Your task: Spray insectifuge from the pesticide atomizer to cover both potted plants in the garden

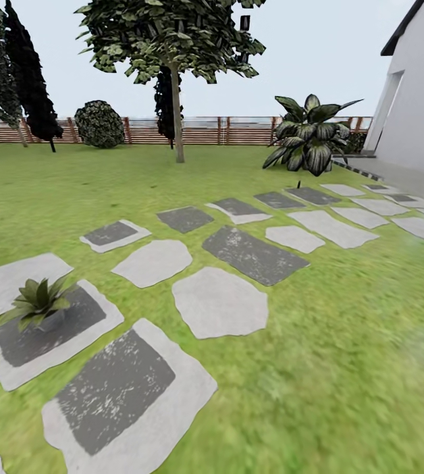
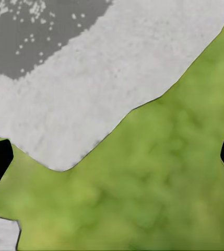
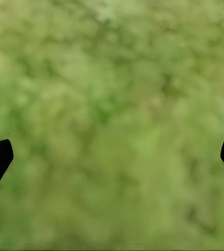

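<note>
Fingers of your left gripper (image 2: 112, 157) are spread wide with nothing between them, black tips at both edges of the left wrist view, hanging over lawn (image 2: 164, 183) beside the rounded corner of a pale stone (image 2: 91, 89) with a dark grey patch. Your right gripper (image 3: 112, 157) is just as spread and empty, over bare grass. From the head, one potted plant (image 1: 39, 301) sits on a dark-centred stepping stone (image 1: 60, 339). More stones run from that plant toward the house (image 1: 416, 99). Past them stand a big striped-leaf plant (image 1: 309, 135), a tree (image 1: 172, 46) and the fence (image 1: 199, 130). You cannot see the atomizer.
</note>
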